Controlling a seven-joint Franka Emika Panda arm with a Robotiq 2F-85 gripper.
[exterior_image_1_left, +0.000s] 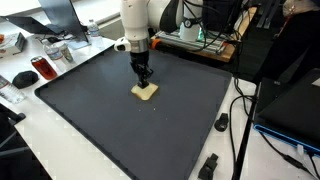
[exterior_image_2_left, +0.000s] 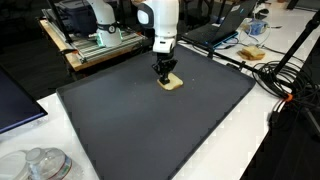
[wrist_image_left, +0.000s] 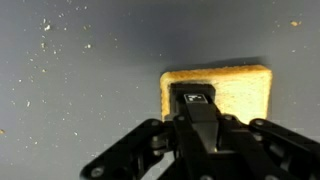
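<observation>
A flat tan square slice of bread (exterior_image_1_left: 146, 93) (exterior_image_2_left: 174, 83) lies on the dark grey mat (exterior_image_1_left: 120, 120) (exterior_image_2_left: 150, 120). My gripper (exterior_image_1_left: 144, 83) (exterior_image_2_left: 166, 76) stands upright over it with its tips down on the bread's top. In the wrist view the black fingers (wrist_image_left: 197, 105) are slightly apart over the near left part of the tan bread (wrist_image_left: 240, 88). A black object is held between the jaws. Whether the tips press on the bread or just touch it cannot be told.
A red can (exterior_image_1_left: 41, 68) and other small items sit beyond the mat's edge. Black cables and plugs (exterior_image_1_left: 222, 123) lie beside the mat. A laptop (exterior_image_2_left: 225, 25) and a wooden board with equipment (exterior_image_2_left: 95, 45) stand behind the mat. Glass jars (exterior_image_2_left: 40, 165) sit near a corner.
</observation>
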